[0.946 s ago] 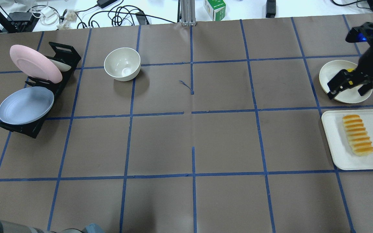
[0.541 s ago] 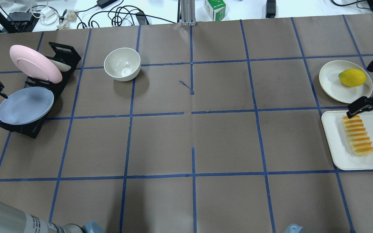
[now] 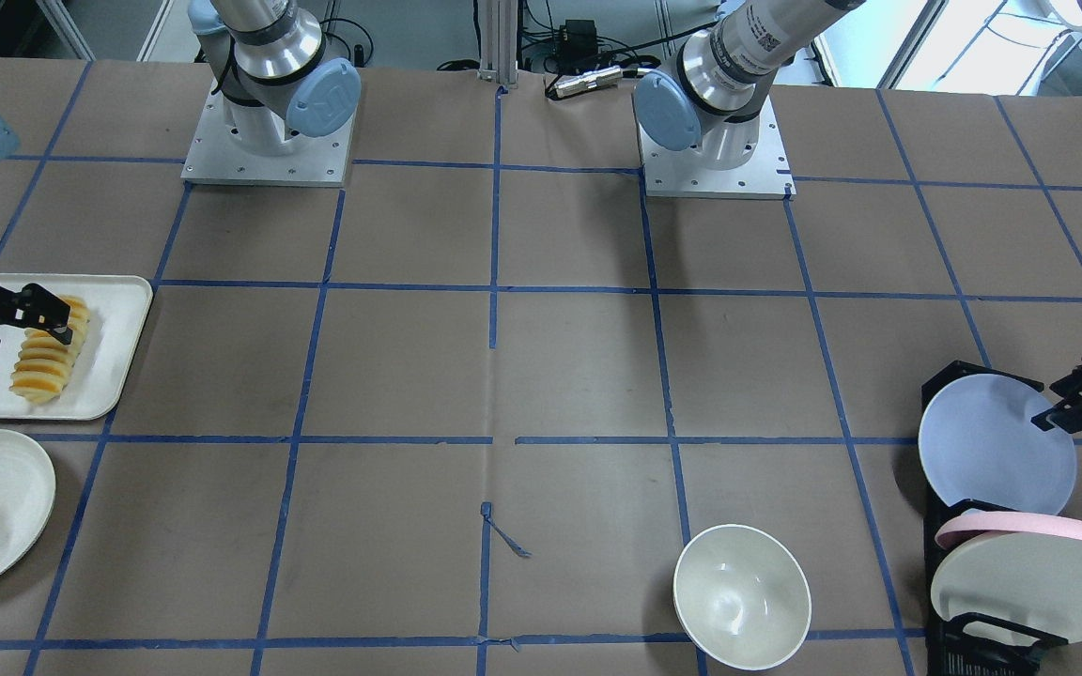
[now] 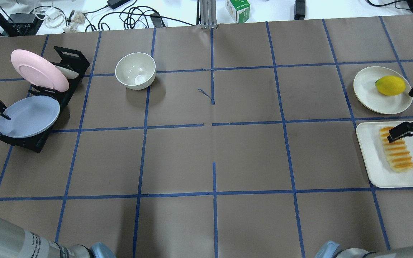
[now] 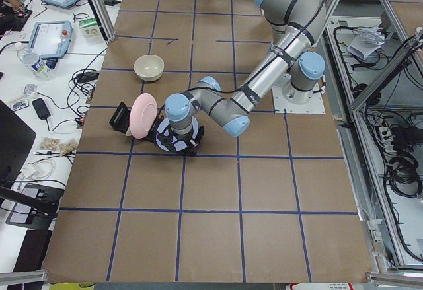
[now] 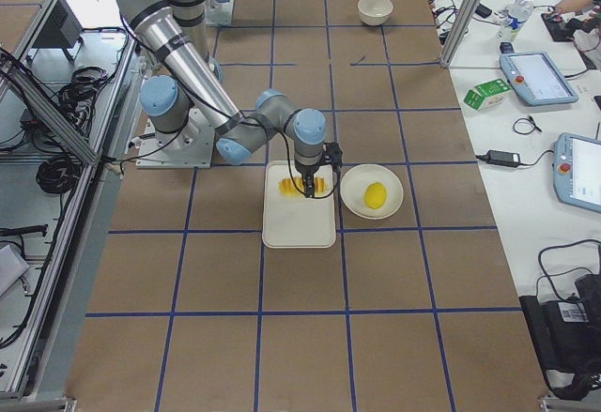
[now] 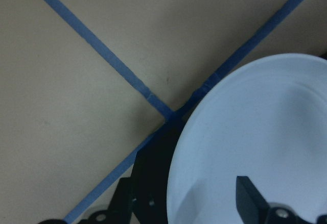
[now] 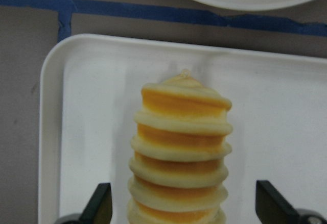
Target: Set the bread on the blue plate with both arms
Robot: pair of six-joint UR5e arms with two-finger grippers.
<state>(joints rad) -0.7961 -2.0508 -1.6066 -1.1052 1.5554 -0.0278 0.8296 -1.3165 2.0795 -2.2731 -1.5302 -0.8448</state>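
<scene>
Desk (image 4: 213, 150) broad, brown, blue-taped grid. Right arm (image 6: 192, 65) reaching over white tray (image 4: 371, 161); left arm (image 5: 274, 62) down at black rack (image 4: 23, 141).

Blue plate (image 4: 29, 116) leans in rack, rim between left jaws, spread wide. Left wrist view catches one finger (image 7: 250, 198) across plate face; exterior left hides that behind arm.

Bread (image 4: 397, 156) flat on tray, long axis running straight out from right jaws toward cream plate (image 4: 368, 89). Right jaws wide, flanking loaf, gap each side in right wrist view; overhead only shows them overlapping loaf's far end.
</scene>
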